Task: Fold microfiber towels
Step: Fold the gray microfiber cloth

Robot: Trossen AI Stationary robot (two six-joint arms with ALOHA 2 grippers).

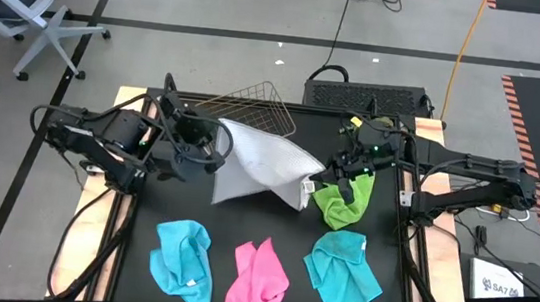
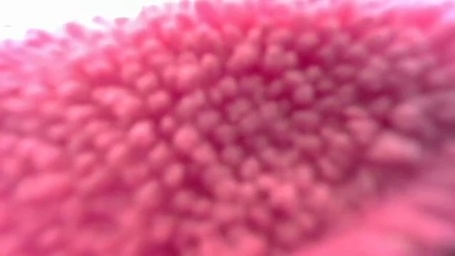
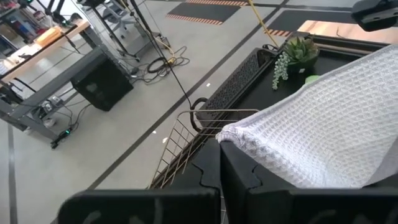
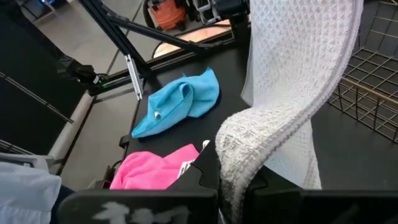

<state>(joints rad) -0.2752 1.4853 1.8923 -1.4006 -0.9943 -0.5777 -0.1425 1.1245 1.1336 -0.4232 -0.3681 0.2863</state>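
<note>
A white-grey waffle towel (image 1: pixel 263 165) hangs spread between my two grippers over the table's middle. My left gripper (image 1: pixel 220 148) is shut on its left end and my right gripper (image 1: pixel 330 172) on its right end. A lime green towel (image 1: pixel 343 201) lies crumpled on the table under my right gripper. Two cyan-blue towels (image 1: pixel 183 258) (image 1: pixel 343 272) and a pink towel (image 1: pixel 258 281) lie crumpled along the near edge. The pink towel (image 2: pixel 227 128) fills the low view. My left gripper pinches a corner of the white-grey towel (image 3: pixel 231 133) between its two fingers, coming from the table's left side. The cloth runs away from the fingers toward my other gripper, lifted off the table at this end. My right gripper pinches a bunched edge of the white-grey towel (image 4: pixel 239 142) between its two fingers, coming from the table's right side. The cloth rises from the fingers and hangs in a loose fold beside them; how many layers, I cannot tell.
A copper wire basket (image 1: pixel 254 109) lies tipped at the table's far edge behind the white-grey towel. A small green plant (image 3: pixel 297 55) stands at the far right. The table's black top (image 1: pixel 282 228) shows bare between the held towel and the near row.
</note>
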